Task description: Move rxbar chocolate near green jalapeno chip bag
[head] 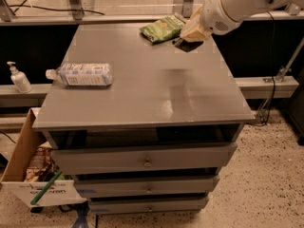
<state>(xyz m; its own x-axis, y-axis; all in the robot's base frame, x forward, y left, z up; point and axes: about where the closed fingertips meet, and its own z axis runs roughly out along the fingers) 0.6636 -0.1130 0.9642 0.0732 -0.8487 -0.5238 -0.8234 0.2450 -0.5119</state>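
arm: big white arm comes in from the top right, reaching down over the far right part of the tabletop [156, 99]
tool: the tool [189, 38] is at the back right of the grey top, cream-colored fingers pointing down and pinching the rxbar chocolate [186, 45]
rxbar chocolate: dark little bar poking out under the fingertips, looks lifted a bit off the surface, can't really read the wrapper
green jalapeno chip bag: the green jalapeno chip bag [161, 29] lies flat at the far edge of the tabletop, kinda crinkly
bar vs bag: bar is just beside the bag's right end, on its near-right side; can't tell if they touch
water bottle: clear water bottle [83, 74] on its side at the left edge, cap pointing left, well apart from the other two
cabinet: drawers [145, 159] stacked below the top
floor stuff: cardboard box [21, 167] at lower left, with a green stick thing in it
ledge: pump bottle [18, 78] standing on the left ledge
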